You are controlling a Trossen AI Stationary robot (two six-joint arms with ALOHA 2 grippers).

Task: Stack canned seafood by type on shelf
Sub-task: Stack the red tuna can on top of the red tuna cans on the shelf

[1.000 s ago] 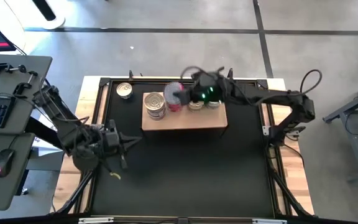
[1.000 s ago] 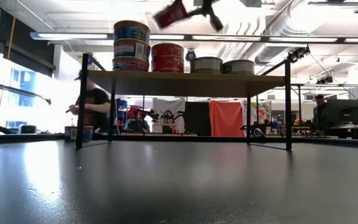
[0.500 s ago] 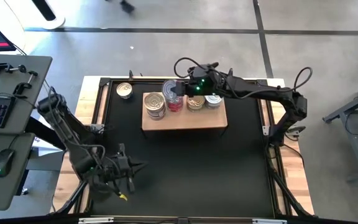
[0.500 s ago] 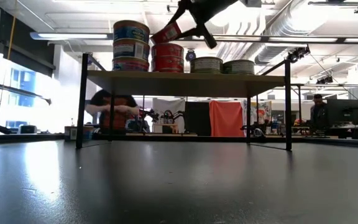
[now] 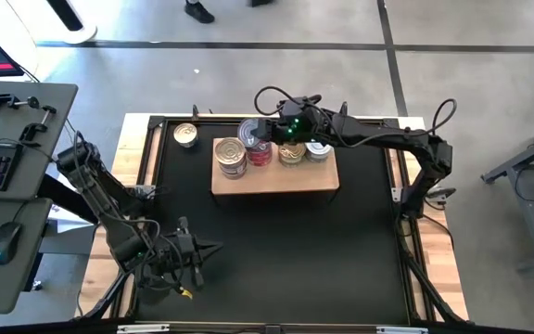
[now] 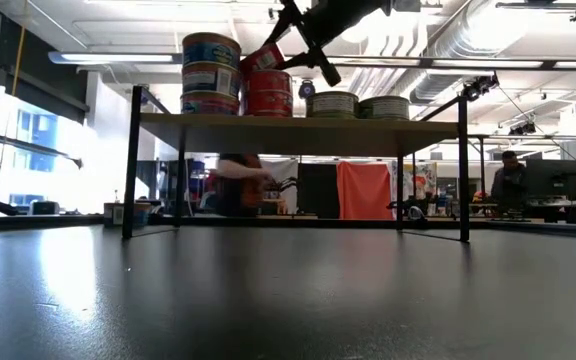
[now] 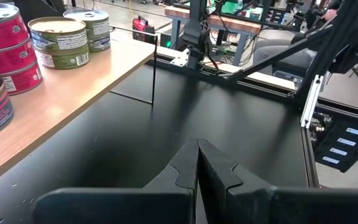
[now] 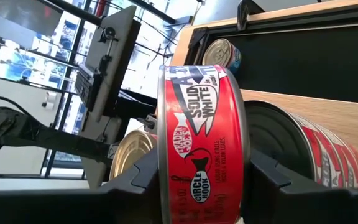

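- A red tin (image 8: 201, 146) is pinched on its rim edges by the right gripper (image 5: 265, 133), tilted on its side above the red stack (image 6: 269, 93) on the shelf (image 5: 276, 178).
- Just below the gripper the red stack is seen, three tins high; directly beside it, on the side away from the arm, a taller blue-labelled stack (image 6: 211, 73) stands, and on the arm's side two green-labelled stacks (image 5: 292, 153) rest on the shelf.
- One loose tin (image 5: 185, 135) lies on the black surface (image 5: 276, 250), beyond the shelf's end, well apart from the gripper.
- The left gripper (image 7: 197, 163) is pressed together, empty, and parked low over the surface, well apart from the shelf.
- Risk, as judged: the held tin is tilted, so a release now could let it roll off or land on edge.
- The blue-labelled stack could be knocked by the tin or a finger, since it stands close by.
- An off-centre placement could topple the red stack from the shelf.
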